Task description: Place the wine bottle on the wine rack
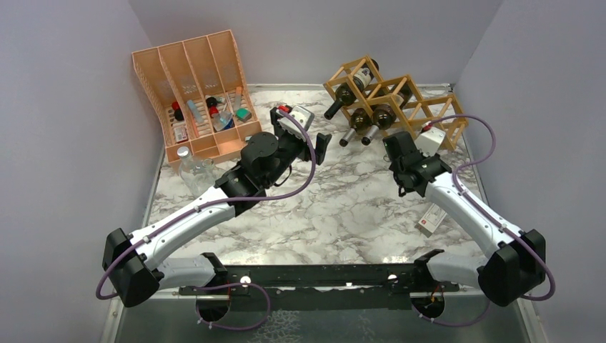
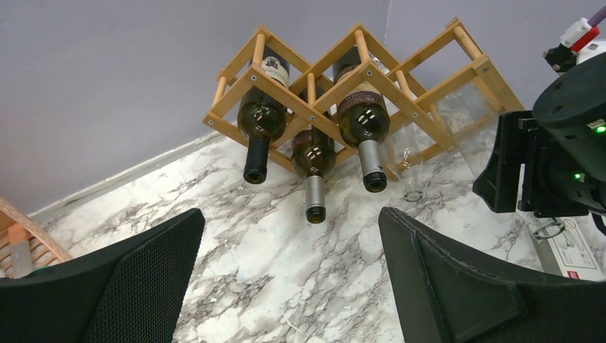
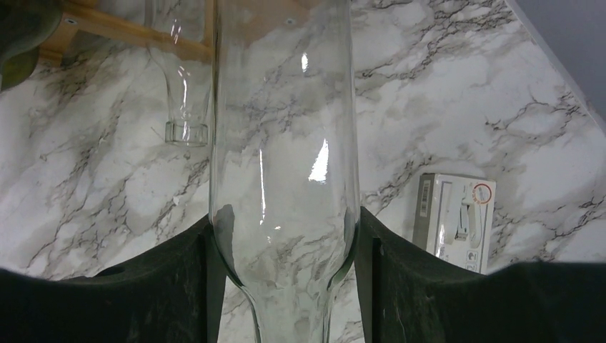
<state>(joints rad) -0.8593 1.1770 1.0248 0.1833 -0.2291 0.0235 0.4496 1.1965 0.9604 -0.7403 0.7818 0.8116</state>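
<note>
My right gripper (image 3: 286,230) is shut on a clear glass wine bottle (image 3: 286,136), both pads pressed against its shoulder. The neck points back toward the wrist and the base points at the wine rack (image 1: 391,100). The rack is a light wooden frame of diamond cells (image 2: 357,71) against the back wall. It holds three dark bottles (image 2: 362,118) and another clear bottle (image 3: 184,107), necks sticking out. Whether the held bottle's base is inside a cell is hidden. From above, my right gripper (image 1: 397,148) is just in front of the rack's right part. My left gripper (image 2: 289,225) is open and empty, facing the rack (image 1: 320,146).
An orange-pink slotted organiser (image 1: 196,82) with small items stands at the back left, with a clear plastic bottle (image 1: 190,168) in front of it. A white box (image 1: 431,216) lies under the right arm. Walls close in on three sides.
</note>
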